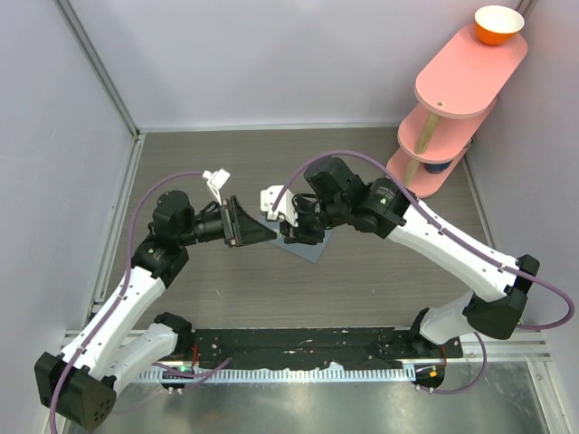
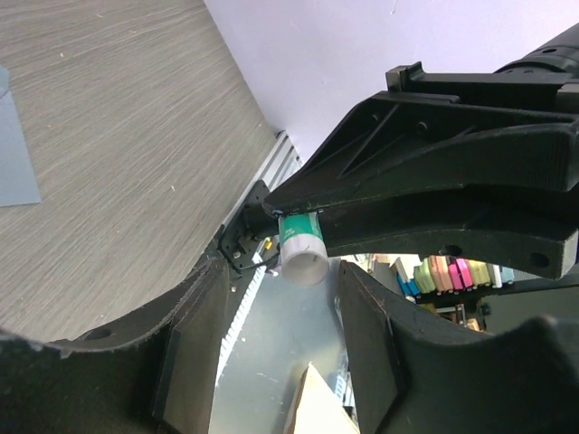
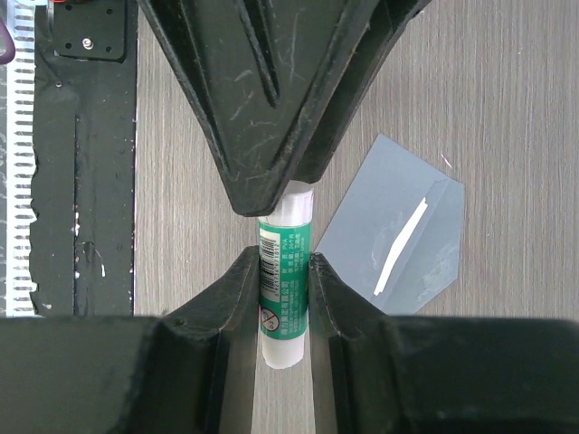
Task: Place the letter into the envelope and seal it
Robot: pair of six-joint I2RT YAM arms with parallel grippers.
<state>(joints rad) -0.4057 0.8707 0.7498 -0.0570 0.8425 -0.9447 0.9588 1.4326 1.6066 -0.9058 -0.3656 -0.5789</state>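
Observation:
The blue-grey envelope (image 3: 398, 235) lies flat on the wooden table with its pointed flap open and a white strip across the flap. It also shows under the grippers in the top view (image 1: 314, 250) and at the left edge of the left wrist view (image 2: 14, 154). My right gripper (image 3: 285, 271) is shut on a green and white glue stick (image 3: 285, 271), held above the table beside the envelope. My left gripper (image 2: 285, 271) faces it, jaws apart, with the stick's white end (image 2: 303, 262) at its fingertips. No letter shows apart from the envelope.
A pink tiered shelf (image 1: 461, 81) with an orange bowl (image 1: 498, 24) stands at the back right. A black strip (image 1: 298, 348) and a metal ledge run along the near edge. A tan pointed piece (image 2: 321, 407) that I cannot identify shows below the left jaws.

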